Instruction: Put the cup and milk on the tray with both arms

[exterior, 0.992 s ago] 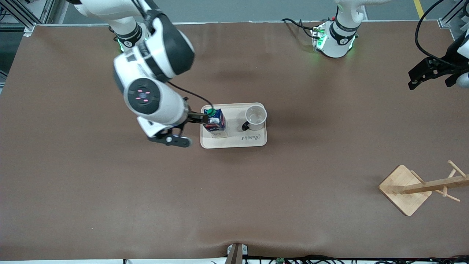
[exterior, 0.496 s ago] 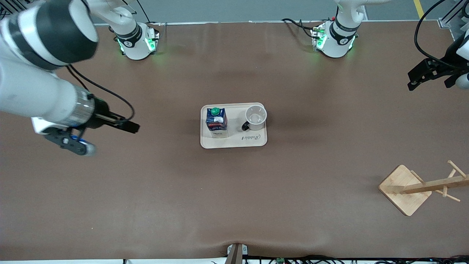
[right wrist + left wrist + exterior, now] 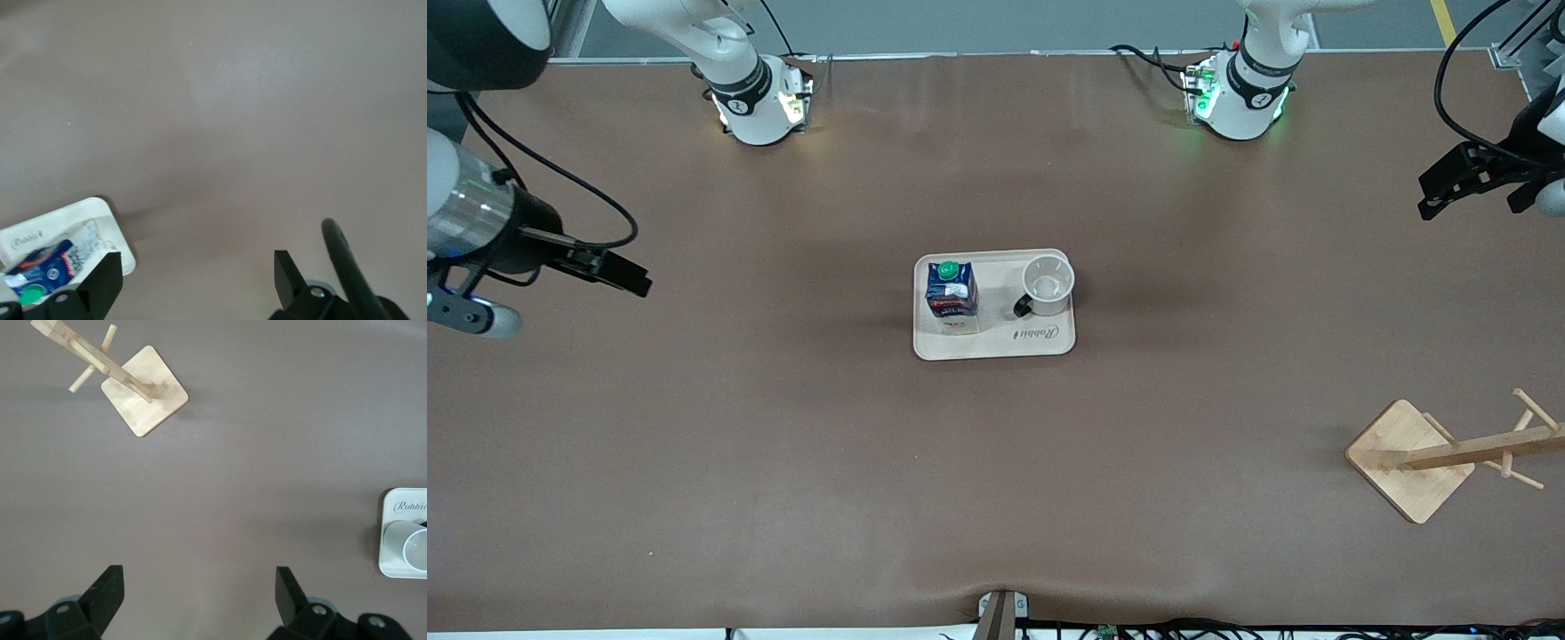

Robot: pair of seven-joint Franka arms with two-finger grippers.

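left hand (image 3: 1449,185): wide open, empty, over table's left-arm end
right hand (image 3: 618,271): wide open, empty, over right-arm end
blue milk carton (image 3: 951,293), white mug (image 3: 1047,285): upright on cream tray (image 3: 996,347)
step: looks done; park arms clear of the tray

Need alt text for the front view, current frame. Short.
A cream-white rectangular tray at the table's centre holds an upright dark blue milk carton with a green cap and, beside it, a small white mug with a black handle. Both open tools hang over bare table at the ends, right tool, left tool. A wooden rack stands nearer the camera.
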